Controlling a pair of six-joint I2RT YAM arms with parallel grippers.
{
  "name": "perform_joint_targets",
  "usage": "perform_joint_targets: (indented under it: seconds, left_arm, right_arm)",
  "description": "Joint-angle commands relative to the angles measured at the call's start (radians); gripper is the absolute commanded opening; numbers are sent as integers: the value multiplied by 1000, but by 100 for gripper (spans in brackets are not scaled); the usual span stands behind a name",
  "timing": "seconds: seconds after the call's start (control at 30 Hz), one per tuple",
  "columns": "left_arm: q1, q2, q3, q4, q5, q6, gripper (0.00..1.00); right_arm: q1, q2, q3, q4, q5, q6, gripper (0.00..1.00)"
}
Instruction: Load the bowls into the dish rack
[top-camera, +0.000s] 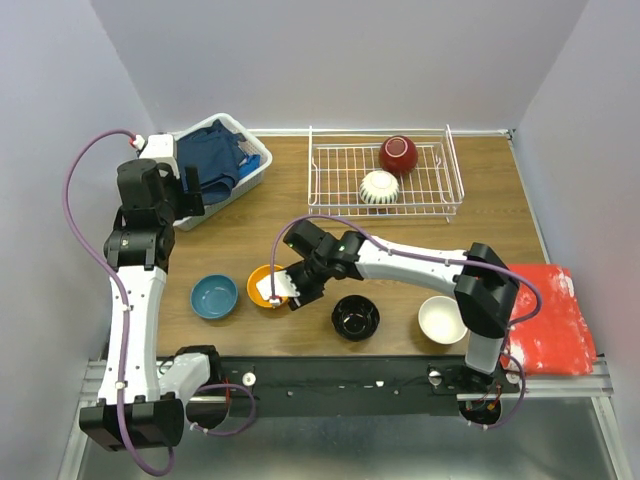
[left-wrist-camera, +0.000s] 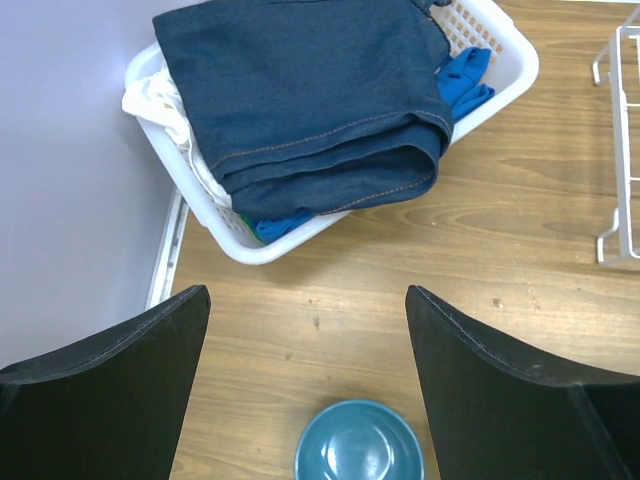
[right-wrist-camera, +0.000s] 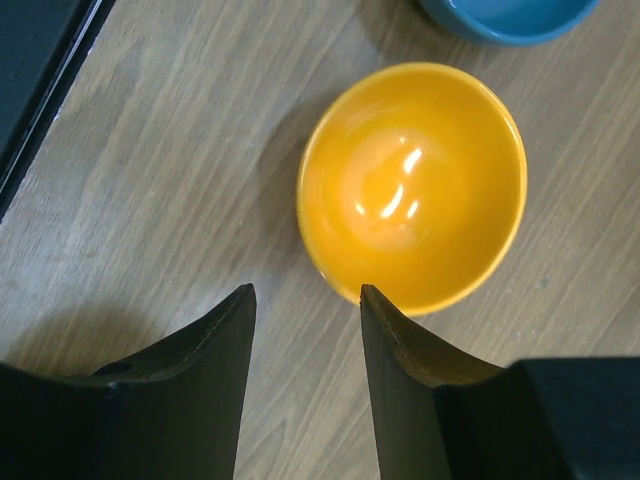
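- We judge the pick-up to be in hand: the right jaws, narrowly parted, straddle the rim of the glossy orange round bowl (right-wrist-camera: 412, 185), left of centre.
- Next we pinch that rim, then carry it to the white wire dish rack (top-camera: 330, 170), upper centre.
- The left jaws gape wide, empty.

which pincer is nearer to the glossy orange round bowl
Right. The right pincer hovers open at the rim of the glossy orange round bowl. The left pincer hangs open farther back, beside the white plastic basket of blue cloth.
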Motion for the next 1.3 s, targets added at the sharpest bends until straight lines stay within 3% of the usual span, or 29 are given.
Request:
perform_joint_targets:
  seconds: [0.0, 0.13, 0.4, 0.57, 0.67, 0.77, 0.97, 1.1, 1.2, 1.27]
  left_arm:
    - [21, -27, -4, -15, 68, -42, 88]
    - [30, -20, 0, -5, 72, -47, 88]
    - [41, -3, 2, 8, 98, -59, 88]
    - [41, 5, 17, 17, 103, -42, 88]
    - [41, 20, 36, 24, 120, -5, 88]
    - [41, 48, 77, 40, 135, 79, 88]
    - [35, 135, 199, 104, 215, 59, 87]
    - [-22, 225, 269, 133, 259, -7, 86]
    - [-45, 276, 287, 179, 463, -27, 86]
    - [-100, 307, 307, 196, 511, -50, 86]
  right_arm:
    - [33, 52, 33, 49, 14, -29, 53]
    - [40, 80, 41, 41, 9, -42, 51]
    - [40, 108, 46, 56, 15, -58, 37]
    - [40, 106, 56, 72, 21, -58, 12]
    - [37, 83, 65, 69, 60, -67, 3]
    - [20, 42, 101, 55, 87, -52, 1]
    - [-77, -4, 300, -66, 15, 157, 1]
    - [-183, 0, 466, -111, -141, 443, 1]
    - [-270, -10, 503, -79, -221, 635, 1]
    - [-345, -29, 462, -10, -262, 726, 1]
